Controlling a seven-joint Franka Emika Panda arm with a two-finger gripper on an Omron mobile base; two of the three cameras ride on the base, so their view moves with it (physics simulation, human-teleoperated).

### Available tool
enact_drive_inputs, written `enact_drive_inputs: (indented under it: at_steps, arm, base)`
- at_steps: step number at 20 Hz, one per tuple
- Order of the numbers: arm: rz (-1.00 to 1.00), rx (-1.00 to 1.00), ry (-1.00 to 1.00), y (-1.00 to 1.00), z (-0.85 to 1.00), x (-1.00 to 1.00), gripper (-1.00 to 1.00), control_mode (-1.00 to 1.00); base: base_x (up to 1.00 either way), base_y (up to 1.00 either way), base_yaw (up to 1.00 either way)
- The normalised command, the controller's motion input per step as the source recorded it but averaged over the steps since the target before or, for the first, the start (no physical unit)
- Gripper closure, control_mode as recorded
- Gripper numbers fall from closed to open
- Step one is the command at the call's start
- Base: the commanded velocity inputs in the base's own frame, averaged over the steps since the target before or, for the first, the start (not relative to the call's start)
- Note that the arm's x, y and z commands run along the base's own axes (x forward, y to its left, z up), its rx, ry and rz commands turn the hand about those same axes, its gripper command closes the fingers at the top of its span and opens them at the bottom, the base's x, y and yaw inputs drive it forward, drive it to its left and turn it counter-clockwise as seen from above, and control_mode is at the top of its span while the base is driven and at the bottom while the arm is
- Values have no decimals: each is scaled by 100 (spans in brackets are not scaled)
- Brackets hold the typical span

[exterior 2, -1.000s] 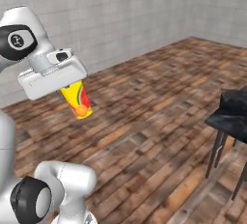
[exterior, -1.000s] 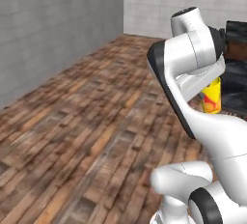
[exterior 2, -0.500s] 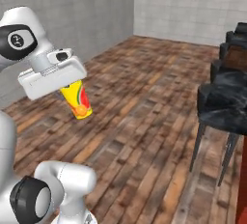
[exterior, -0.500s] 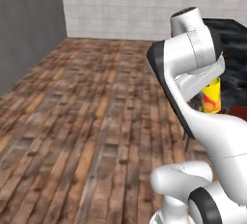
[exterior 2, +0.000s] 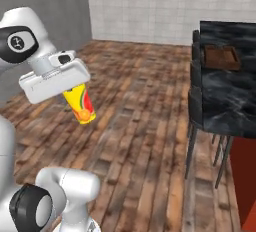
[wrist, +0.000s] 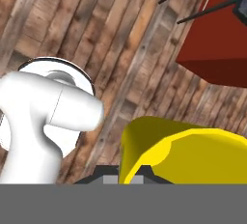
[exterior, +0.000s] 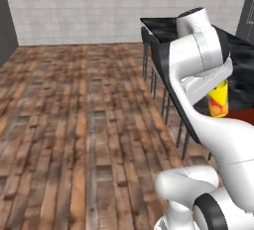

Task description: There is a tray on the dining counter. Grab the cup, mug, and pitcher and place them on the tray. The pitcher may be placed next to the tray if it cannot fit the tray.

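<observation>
My gripper [exterior 2: 74,95] is shut on the cup [exterior 2: 80,106], a yellow tumbler with a red-orange mark, and holds it in the air above the wooden floor. From the left base view the cup [exterior: 218,100] hangs under the hand in front of the dining counter [exterior: 241,54]. The hand view has the cup's yellow rim [wrist: 183,153] right at the fingers. The black marble dining counter [exterior 2: 226,98] stands to the right, with the dark brown tray [exterior 2: 221,49] lying on its far part. The mug and pitcher are out of view.
Dark stools [exterior 2: 196,107] stand along the counter's near side, their thin legs on the plank floor [exterior 2: 145,126]. More stools [exterior: 149,43] line the counter's edge. The counter's red base [wrist: 217,49] sits off to one side. Tiled walls close the room behind.
The whole scene has shifted: the base has moved, bringing the dining counter, tray and stools much closer and further into view. The cup stays gripped in the same pose.
</observation>
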Motion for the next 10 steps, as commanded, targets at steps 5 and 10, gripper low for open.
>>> enact_drive_inputs:
  at_steps: [5,10]
  arm:
    - [0,0,0,0,0,0,100,100]
    - [0,0,0,0,0,0,100,100]
  base:
    - [90,70,-24]
    - [99,68,-20]
